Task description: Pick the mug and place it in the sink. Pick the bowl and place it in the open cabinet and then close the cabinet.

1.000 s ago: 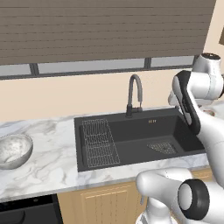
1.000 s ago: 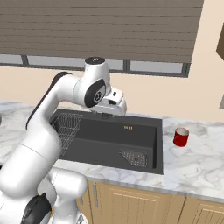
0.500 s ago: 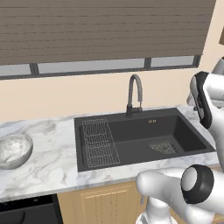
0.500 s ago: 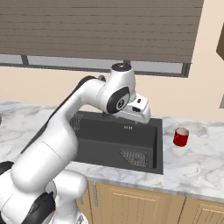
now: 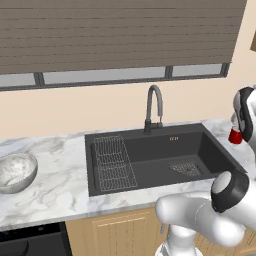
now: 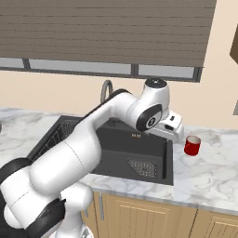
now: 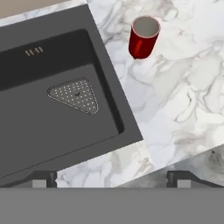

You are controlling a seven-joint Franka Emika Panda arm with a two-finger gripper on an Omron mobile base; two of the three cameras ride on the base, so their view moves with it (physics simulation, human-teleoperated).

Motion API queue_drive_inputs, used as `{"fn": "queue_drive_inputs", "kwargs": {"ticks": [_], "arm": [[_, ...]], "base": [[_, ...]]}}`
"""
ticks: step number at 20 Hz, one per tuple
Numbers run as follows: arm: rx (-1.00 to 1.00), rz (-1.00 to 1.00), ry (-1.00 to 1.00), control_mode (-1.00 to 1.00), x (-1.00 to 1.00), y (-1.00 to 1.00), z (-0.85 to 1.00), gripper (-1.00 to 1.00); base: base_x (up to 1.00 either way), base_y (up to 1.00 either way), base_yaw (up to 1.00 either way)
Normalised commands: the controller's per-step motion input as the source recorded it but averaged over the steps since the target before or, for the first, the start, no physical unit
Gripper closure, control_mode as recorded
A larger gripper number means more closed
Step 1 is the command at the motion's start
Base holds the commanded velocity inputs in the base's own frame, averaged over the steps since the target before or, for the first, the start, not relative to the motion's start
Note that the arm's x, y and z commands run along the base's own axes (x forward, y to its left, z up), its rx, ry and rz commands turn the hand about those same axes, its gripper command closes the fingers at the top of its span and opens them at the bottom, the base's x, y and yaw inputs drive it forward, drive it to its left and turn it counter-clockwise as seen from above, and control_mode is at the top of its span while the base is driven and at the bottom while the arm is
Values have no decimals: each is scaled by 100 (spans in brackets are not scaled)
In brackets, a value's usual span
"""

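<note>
The small red mug (image 7: 143,36) stands upright on the marble counter just right of the sink (image 7: 43,127); it is also in the right base view (image 6: 192,145) and, half behind my arm, in the left base view (image 5: 235,136). My gripper (image 7: 111,178) hangs open and empty above the sink's right rim, short of the mug. In the right base view the gripper (image 6: 176,132) is just left of the mug. The grey-white marbled bowl (image 5: 17,171) sits on the counter far left of the sink (image 5: 150,155). A wood corner of the cabinet (image 6: 234,44) shows at the upper right edge.
A dark curved faucet (image 5: 152,107) rises behind the basin. A wire rack (image 5: 112,162) lies in its left part and a drain grate (image 7: 74,94) in its right. Marble counter (image 7: 183,96) spreads around the mug. A window with blinds (image 5: 120,35) runs along the wall.
My arm has swung to the right, from over the middle of the sink to its right rim near the mug. The gripper stays open. Mug and bowl have not moved.
</note>
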Motion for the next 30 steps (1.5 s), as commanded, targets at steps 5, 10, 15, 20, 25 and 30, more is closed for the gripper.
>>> {"fn": "queue_drive_inputs", "kwargs": {"ticks": [5,10,15,20,25,30], "arm": [[-1,-7,0,-100,0,-55,-30,-100],[-5,-2,-2,-100,12,-26,-24,-100],[-12,0,-8,-100,27,-3,-37,-100],[-6,0,-3,-100,40,0,-29,-100],[0,-2,1,-100,34,0,-17,-100],[3,-5,12,-100,31,-4,-4,-100]], "base": [[0,0,0],[0,0,0],[0,0,0],[0,0,0],[0,0,0],[0,0,0]]}}
